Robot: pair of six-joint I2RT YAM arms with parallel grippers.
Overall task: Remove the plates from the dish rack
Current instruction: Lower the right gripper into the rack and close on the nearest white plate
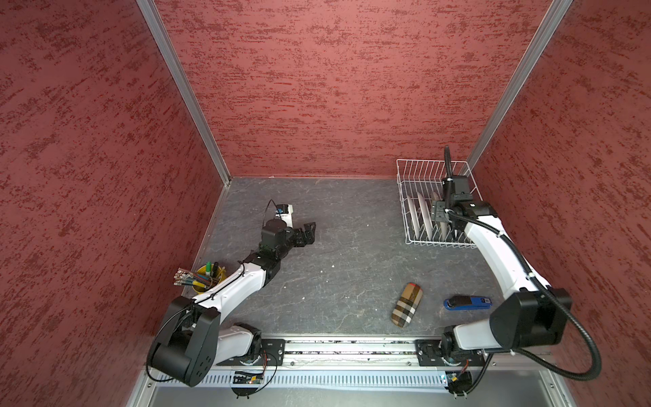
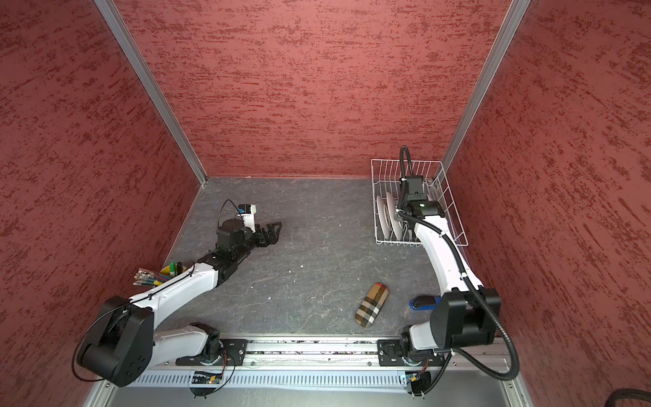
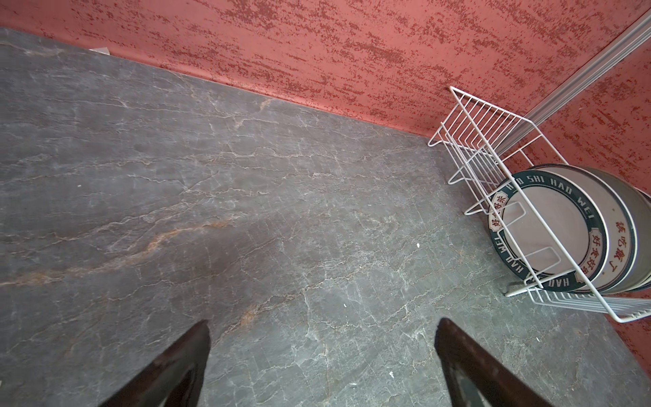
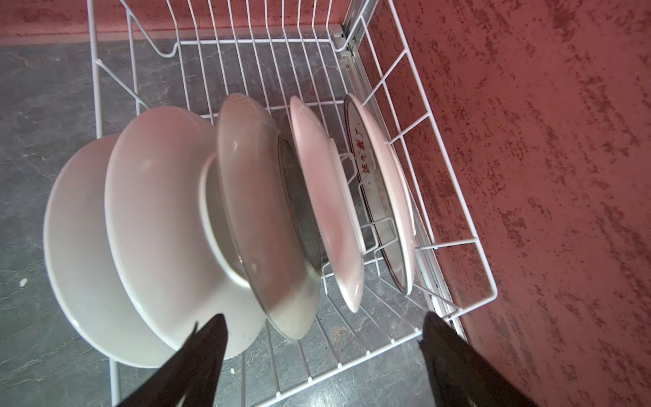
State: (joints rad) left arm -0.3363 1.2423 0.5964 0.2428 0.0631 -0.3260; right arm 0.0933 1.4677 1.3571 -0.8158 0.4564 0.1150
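Plate unloading: nothing is being lifted yet, all five are sitting racked.
The right pincer point(image 4: 322, 317) is hovering wide and empty; the round pale ceramic plates point(image 4: 169, 211) are standing on edge just ahead of its tips, inside the white wire dish rack point(image 1: 421, 172). The left pincer point(image 3: 323, 321) is idling wide, well apart.

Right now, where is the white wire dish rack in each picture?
In a top view: dish rack at the far right corner.
In a top view: dish rack, same corner.
Left wrist: dish rack partly cut off by the frame.
Right wrist: dish rack fills the picture.
Shared landmark: silver corner post behind it.
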